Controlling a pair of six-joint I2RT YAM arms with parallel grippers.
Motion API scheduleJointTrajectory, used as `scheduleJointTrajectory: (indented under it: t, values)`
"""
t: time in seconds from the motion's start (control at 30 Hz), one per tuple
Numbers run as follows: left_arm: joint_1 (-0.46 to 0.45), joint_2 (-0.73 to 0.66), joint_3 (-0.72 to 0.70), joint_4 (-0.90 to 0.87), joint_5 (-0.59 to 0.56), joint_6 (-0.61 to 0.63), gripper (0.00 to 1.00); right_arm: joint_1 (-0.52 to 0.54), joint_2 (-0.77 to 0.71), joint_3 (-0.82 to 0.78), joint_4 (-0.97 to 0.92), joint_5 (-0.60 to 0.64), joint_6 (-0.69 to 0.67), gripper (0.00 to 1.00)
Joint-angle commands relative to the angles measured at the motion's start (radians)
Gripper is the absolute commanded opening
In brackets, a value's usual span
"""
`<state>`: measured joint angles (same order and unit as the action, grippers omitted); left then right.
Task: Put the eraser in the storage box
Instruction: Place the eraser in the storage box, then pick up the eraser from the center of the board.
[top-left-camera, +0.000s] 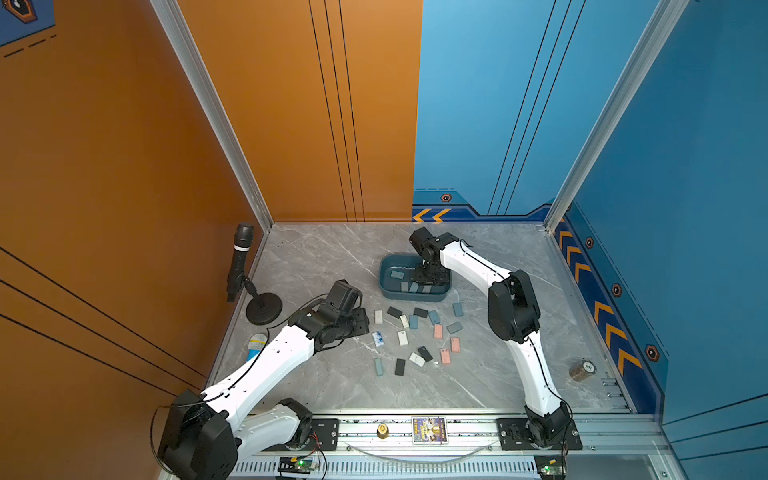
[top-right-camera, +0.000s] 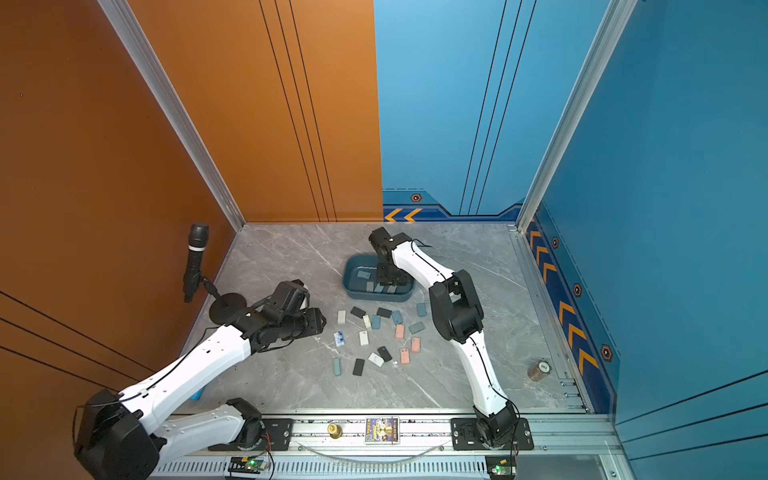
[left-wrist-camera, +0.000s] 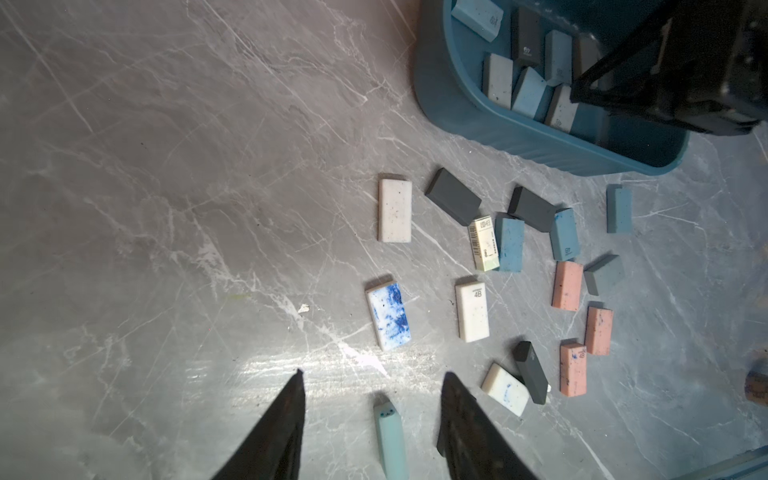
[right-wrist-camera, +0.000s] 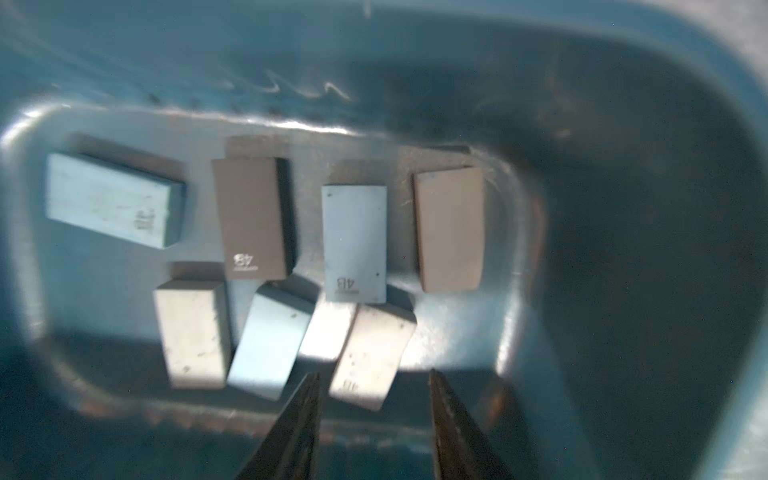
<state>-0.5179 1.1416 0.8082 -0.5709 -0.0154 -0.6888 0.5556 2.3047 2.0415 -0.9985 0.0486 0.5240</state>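
Observation:
The storage box (top-left-camera: 390, 293) (top-right-camera: 353, 293) is a shallow teal tub at the back middle of the marble table, with several erasers (right-wrist-camera: 353, 241) on its floor. My right gripper (right-wrist-camera: 372, 373) (top-left-camera: 428, 276) hangs inside the box, open and holding nothing; a pale grey eraser (right-wrist-camera: 370, 357) lies loose just past its fingertips. Several more erasers (top-left-camera: 415, 332), white, black, blue and pink, are scattered on the table in front of the box. My left gripper (left-wrist-camera: 372, 374) (top-left-camera: 363, 323) hovers at the left of that scatter, open. A teal eraser (left-wrist-camera: 390, 440) lies on the table between its fingers, untouched.
A black microphone (top-left-camera: 241, 266) on a round stand stands by the orange left wall. A copper-coloured spool (top-left-camera: 582, 370) lies near the right edge. A small white-and-blue bottle (top-left-camera: 257, 345) sits behind my left arm. Walls enclose the table at left, back and right.

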Motion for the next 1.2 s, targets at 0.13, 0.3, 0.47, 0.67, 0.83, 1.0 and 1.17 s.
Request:
scheduleJointTrajectory:
  t: [0.13, 0.3, 0.47, 0.67, 0.83, 1.0, 1.17]
  values:
    - [0.001, 0.022, 0.031, -0.003, 0.015, 0.012, 0.54, 0.021, -0.136, 0.014, -0.049, 0.034, 0.006, 0.47]
    - [-0.007, 0.040, 0.035, -0.004, 0.025, 0.015, 0.54, 0.043, -0.217, -0.024, -0.049, 0.061, 0.007, 0.49]
    - [-0.016, 0.064, 0.047, -0.004, 0.038, 0.016, 0.54, 0.069, -0.321, -0.082, -0.048, 0.107, 0.014, 0.51]
    - [-0.048, 0.099, 0.056, -0.013, 0.043, -0.003, 0.54, 0.113, -0.459, -0.219, 0.001, 0.139, 0.054, 0.52]
    - [-0.079, 0.126, 0.071, -0.050, 0.026, -0.012, 0.55, 0.140, -0.585, -0.388, 0.072, 0.160, 0.091, 0.52]
    - [-0.111, 0.144, 0.075, -0.073, 0.019, -0.023, 0.55, 0.139, -0.701, -0.560, 0.126, 0.172, 0.138, 0.52]
    - [-0.154, 0.158, 0.074, -0.085, 0.013, -0.039, 0.55, 0.139, -0.796, -0.700, 0.165, 0.179, 0.184, 0.52]
